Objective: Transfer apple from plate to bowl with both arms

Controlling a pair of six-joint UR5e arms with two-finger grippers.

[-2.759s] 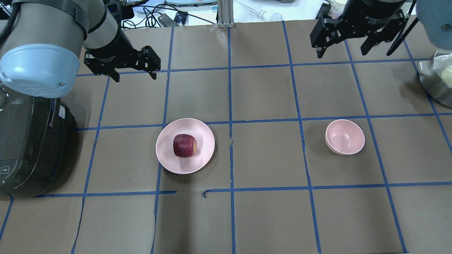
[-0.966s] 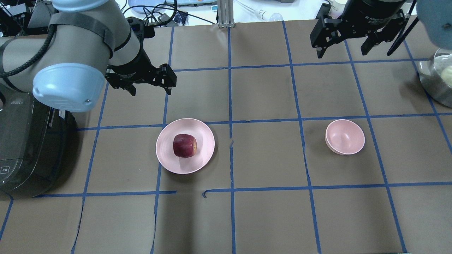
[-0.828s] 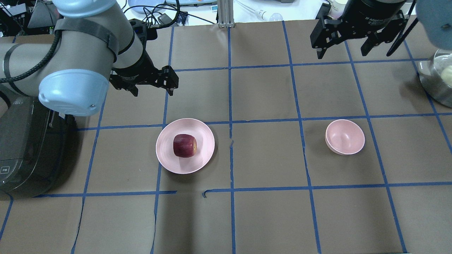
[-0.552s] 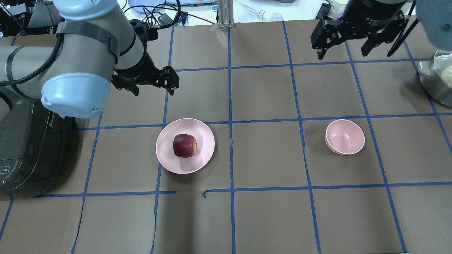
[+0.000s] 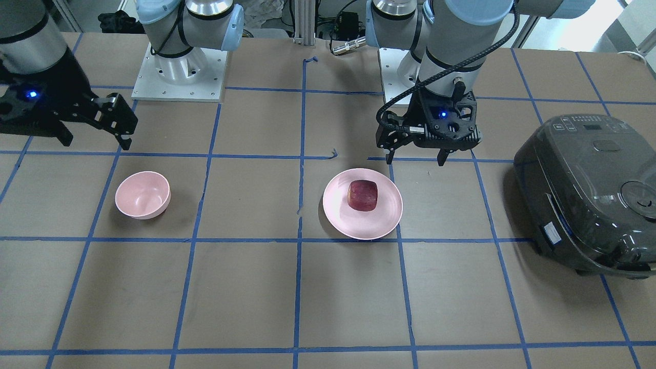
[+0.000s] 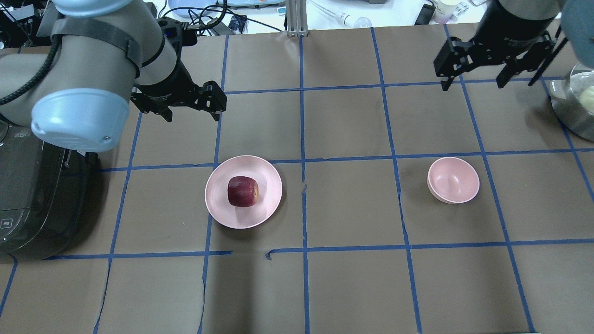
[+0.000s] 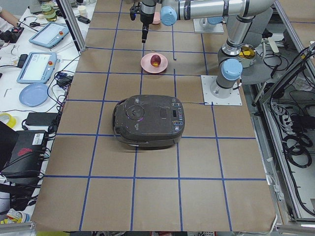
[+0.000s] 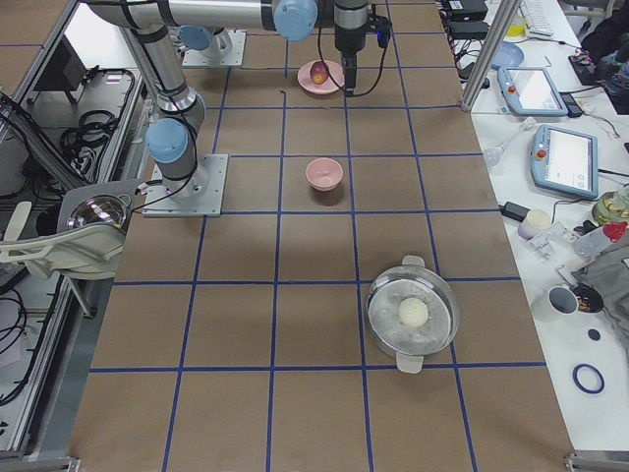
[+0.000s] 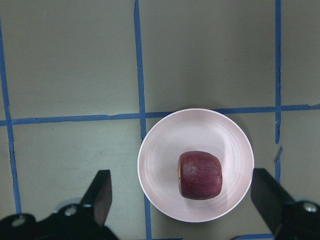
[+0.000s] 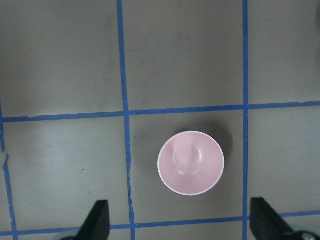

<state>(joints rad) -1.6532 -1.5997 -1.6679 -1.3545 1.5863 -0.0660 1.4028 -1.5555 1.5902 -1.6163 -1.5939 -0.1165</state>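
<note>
The dark red apple (image 6: pixel 242 191) lies on the flat pink plate (image 6: pixel 268 200), left of the table's centre. The small pink bowl (image 6: pixel 453 180) stands empty to the right. My left gripper (image 6: pixel 192 115) is open and empty, high above the table just behind and left of the plate. Its wrist view shows the apple (image 9: pixel 200 175) on the plate (image 9: pixel 160 160) between its fingers (image 9: pixel 101 197). My right gripper (image 6: pixel 472 86) is open and empty, high behind the bowl, and its wrist view shows the bowl (image 10: pixel 190 162) below. In the front view the apple (image 5: pixel 363 195) sits on the plate's robot-side half.
A black rice cooker (image 6: pixel 32 195) stands at the table's left edge, close to my left arm. A steel pot (image 6: pixel 575 106) holding a pale ball sits at the right edge. Blue tape lines grid the brown table cover.
My left gripper came forward and right toward the plate, then drifted slightly back left. My right gripper has moved to the right and a little nearer. Apple, plate and bowl have not moved.
</note>
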